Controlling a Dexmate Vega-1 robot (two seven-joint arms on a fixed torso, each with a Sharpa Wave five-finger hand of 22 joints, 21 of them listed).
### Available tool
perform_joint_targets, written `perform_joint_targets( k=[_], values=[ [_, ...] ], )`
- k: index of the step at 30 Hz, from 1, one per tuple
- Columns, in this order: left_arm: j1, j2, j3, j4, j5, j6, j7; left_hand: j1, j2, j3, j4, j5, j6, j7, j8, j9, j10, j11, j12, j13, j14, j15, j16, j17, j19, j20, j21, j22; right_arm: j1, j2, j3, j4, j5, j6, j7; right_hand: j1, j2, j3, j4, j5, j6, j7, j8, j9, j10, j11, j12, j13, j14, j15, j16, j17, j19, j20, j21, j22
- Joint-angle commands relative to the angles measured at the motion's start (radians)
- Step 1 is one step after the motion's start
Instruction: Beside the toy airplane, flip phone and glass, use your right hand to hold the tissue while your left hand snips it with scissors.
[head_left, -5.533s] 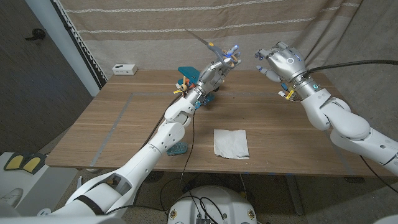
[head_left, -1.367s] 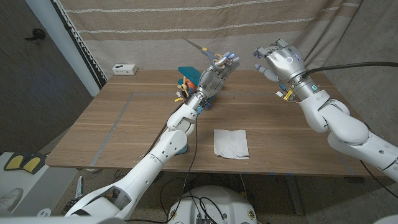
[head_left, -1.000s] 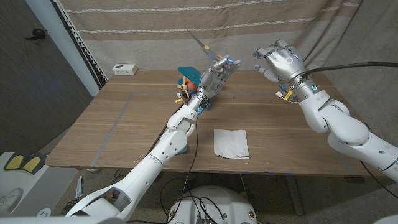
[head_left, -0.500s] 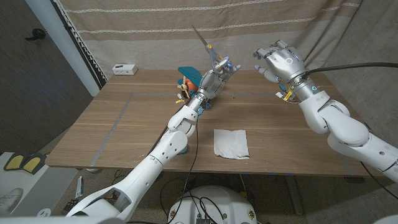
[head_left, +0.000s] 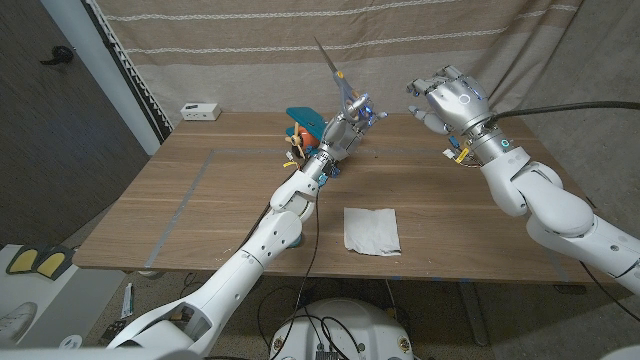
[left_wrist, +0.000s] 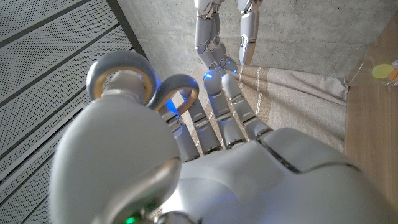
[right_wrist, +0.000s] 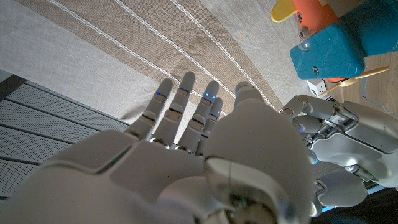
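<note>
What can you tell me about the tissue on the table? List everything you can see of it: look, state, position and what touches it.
The tissue is a white, roughly square sheet, thin and soft-looking, with faint creases. It lies flat on the wooden table near the front edge, a little right of the middle. It looks whole, with no cut showing. Nothing touches it but the table: the left hand, raised with the scissors, and the open right hand are both up near the far edge.
</note>
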Motion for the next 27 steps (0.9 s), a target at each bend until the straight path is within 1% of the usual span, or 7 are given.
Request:
perform_joint_targets(
  k=[1,9,14,20,24,26,27],
  values=[
    [-0.002,0.003,0.001,0.003,-0.019,0.023,-0.020,-0.022,-0.002,0.013,0.005,0.010,0.005,0.009,-0.007,-0.003,0.062,-0.062,0.709,0.003,-0.008,-0.148,0.026,0.002,0.012,-0.107,-0.015,-0.013,-0.004,0.000,0.004,-0.005,-0.002,0.000,0.003,-0.015,-0.001,0.000,-0.004,-0.001,0.004,-0.001,-0.003,0.001,0.000,0.002,-0.002,0.002,-0.005,-0.167,0.002,0.004,0.011,0.000,-0.002,0.003],
    [-0.003,0.015,0.002,0.009,-0.040,0.064,-0.037,-0.028,0.001,0.022,0.010,0.013,0.000,0.009,-0.013,-0.012,0.064,-0.062,0.711,0.004,-0.011,-0.148,0.041,0.000,0.011,-0.105,-0.019,-0.014,-0.007,-0.002,0.010,-0.006,0.002,0.003,0.003,-0.023,-0.003,-0.004,-0.001,-0.002,0.002,0.001,-0.004,0.003,-0.001,0.000,-0.002,0.003,-0.006,-0.167,0.002,0.003,0.013,-0.001,-0.005,0.003],
    [0.003,0.023,0.001,0.013,-0.058,0.097,-0.042,-0.035,-0.001,0.029,0.014,0.016,-0.002,0.010,-0.011,-0.010,0.065,-0.063,0.711,0.004,-0.020,-0.148,0.044,-0.003,0.005,-0.098,-0.034,-0.031,-0.006,-0.004,0.014,-0.007,0.006,0.008,0.005,-0.027,-0.005,-0.006,0.000,-0.002,0.002,0.000,-0.004,0.003,-0.001,0.001,-0.002,0.003,-0.006,-0.167,0.003,0.003,0.013,-0.001,-0.006,0.003],
    [0.012,0.031,-0.001,0.013,-0.056,0.114,-0.032,-0.039,-0.007,0.031,0.016,0.019,-0.001,0.010,-0.009,-0.008,0.063,-0.063,0.711,0.003,-0.026,-0.148,0.044,-0.004,0.002,-0.096,-0.042,-0.039,0.003,-0.003,0.010,0.002,0.010,0.018,0.004,-0.033,-0.006,-0.008,0.002,-0.002,0.002,0.001,-0.004,0.004,0.001,0.002,-0.002,0.003,-0.007,-0.167,0.003,0.002,0.015,-0.001,-0.009,0.003],
    [0.016,0.035,0.000,0.015,-0.047,0.118,-0.020,-0.038,-0.018,0.033,0.013,0.024,0.009,0.009,-0.004,-0.008,0.059,-0.062,0.709,0.002,-0.037,-0.148,0.037,-0.011,0.002,-0.094,-0.046,-0.043,0.010,-0.002,0.007,0.009,0.014,0.027,0.000,-0.036,-0.006,-0.010,0.003,-0.001,0.003,0.000,-0.004,0.005,0.002,0.004,-0.001,0.003,-0.007,-0.168,0.003,0.002,0.015,0.000,-0.010,0.003],
    [0.021,0.037,0.000,0.014,-0.041,0.119,-0.010,-0.034,-0.038,0.034,0.007,0.033,0.021,0.010,0.004,-0.006,0.055,-0.061,0.707,0.001,-0.045,-0.149,0.017,-0.024,0.007,-0.092,-0.044,-0.038,0.012,-0.002,0.006,0.012,0.016,0.030,-0.003,-0.037,-0.007,-0.011,0.003,-0.001,0.003,0.001,-0.005,0.005,0.001,0.003,-0.002,0.003,-0.006,-0.168,0.004,0.002,0.016,0.000,-0.011,0.003],
    [0.028,0.041,0.000,0.009,-0.040,0.123,0.003,-0.034,-0.045,0.034,0.006,0.038,0.024,0.011,0.005,-0.006,0.054,-0.060,0.706,0.000,-0.041,-0.149,0.012,-0.027,0.018,-0.096,-0.039,-0.034,0.014,-0.002,0.005,0.015,0.016,0.033,-0.005,-0.038,-0.007,-0.011,0.003,-0.001,0.004,0.001,-0.004,0.005,0.000,0.002,-0.002,0.003,-0.006,-0.168,0.004,0.002,0.016,0.000,-0.012,0.003]
  ],
)
